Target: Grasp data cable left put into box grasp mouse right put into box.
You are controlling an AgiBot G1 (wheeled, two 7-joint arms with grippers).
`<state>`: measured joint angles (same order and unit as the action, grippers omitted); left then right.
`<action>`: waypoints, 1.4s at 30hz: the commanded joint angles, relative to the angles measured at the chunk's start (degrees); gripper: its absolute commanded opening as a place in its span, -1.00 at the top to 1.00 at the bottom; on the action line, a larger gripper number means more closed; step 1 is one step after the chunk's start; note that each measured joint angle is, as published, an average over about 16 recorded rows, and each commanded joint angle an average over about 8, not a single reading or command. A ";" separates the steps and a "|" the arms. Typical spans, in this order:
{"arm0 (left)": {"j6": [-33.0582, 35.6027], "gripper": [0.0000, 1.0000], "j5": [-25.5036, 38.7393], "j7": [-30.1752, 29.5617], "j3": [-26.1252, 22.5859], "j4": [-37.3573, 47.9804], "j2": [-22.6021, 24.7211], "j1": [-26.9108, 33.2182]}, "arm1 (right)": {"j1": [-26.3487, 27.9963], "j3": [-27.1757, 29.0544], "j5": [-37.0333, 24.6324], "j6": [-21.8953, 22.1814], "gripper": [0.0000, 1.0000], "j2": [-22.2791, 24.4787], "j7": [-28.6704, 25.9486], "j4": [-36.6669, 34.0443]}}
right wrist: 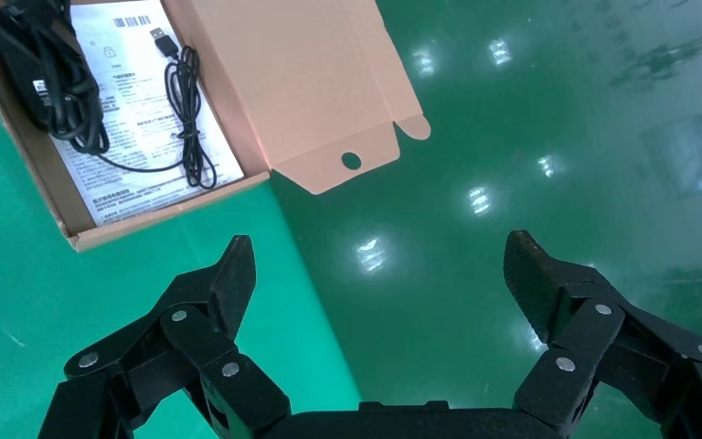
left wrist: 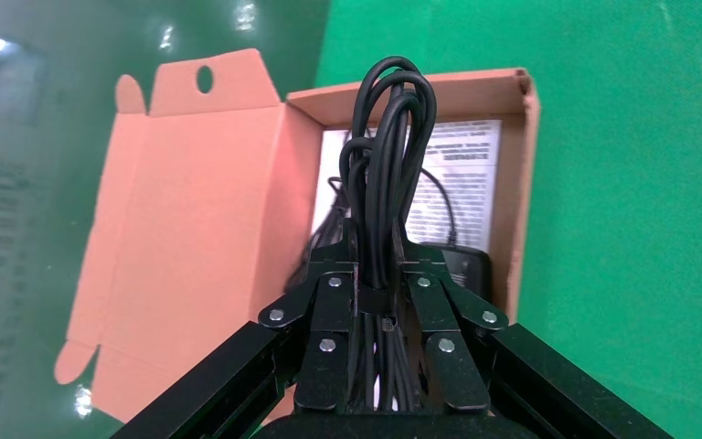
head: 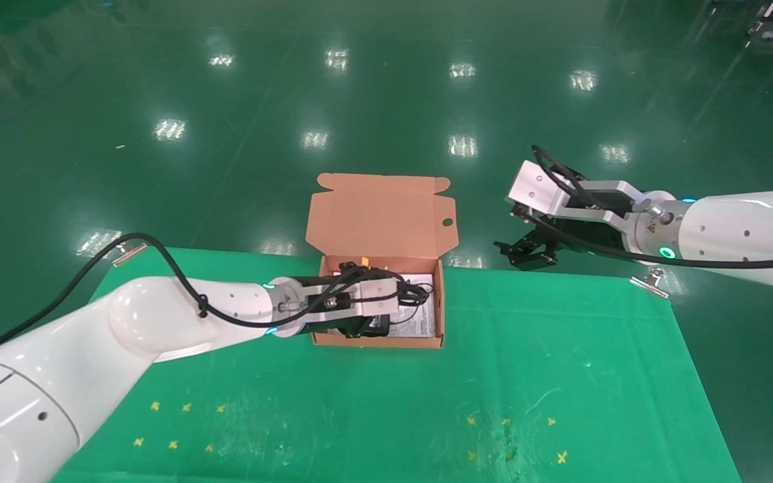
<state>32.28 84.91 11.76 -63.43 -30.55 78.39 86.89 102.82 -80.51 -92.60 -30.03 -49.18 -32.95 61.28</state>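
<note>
The data cable (left wrist: 386, 174) hangs clamped in the left gripper (left wrist: 379, 306) jaws above the box (left wrist: 508, 197); right gripper (right wrist: 379, 274) jaws wide.

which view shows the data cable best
The left wrist view: the data cable fills the frame, clamped in the left hand over the box. The head view shows it mostly hidden by the arm; the right wrist view catches only its edge at a corner.

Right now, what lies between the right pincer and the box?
Nothing: in the head view only bare green table cloth and floor separate the open right pincer from the box.
</note>
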 commanded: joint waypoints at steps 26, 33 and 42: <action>-3.47 -1.00 -4.62 -0.29 -4.86 2.38 -0.14 1.28 | 0.18 -0.62 -2.34 0.34 -1.00 0.37 -2.87 1.43; -3.15 -1.00 -5.35 -0.82 -4.36 0.35 -1.88 1.77 | 0.39 -0.49 -2.30 0.50 -1.00 0.45 -2.82 1.38; -4.57 -1.00 -7.18 -4.57 -1.94 -8.12 -8.28 5.53 | 3.61 0.77 -3.45 1.50 -1.00 1.69 -1.29 2.80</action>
<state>27.92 77.94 7.28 -65.63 -38.41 70.45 92.01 106.07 -79.92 -95.87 -28.93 -47.56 -34.31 64.07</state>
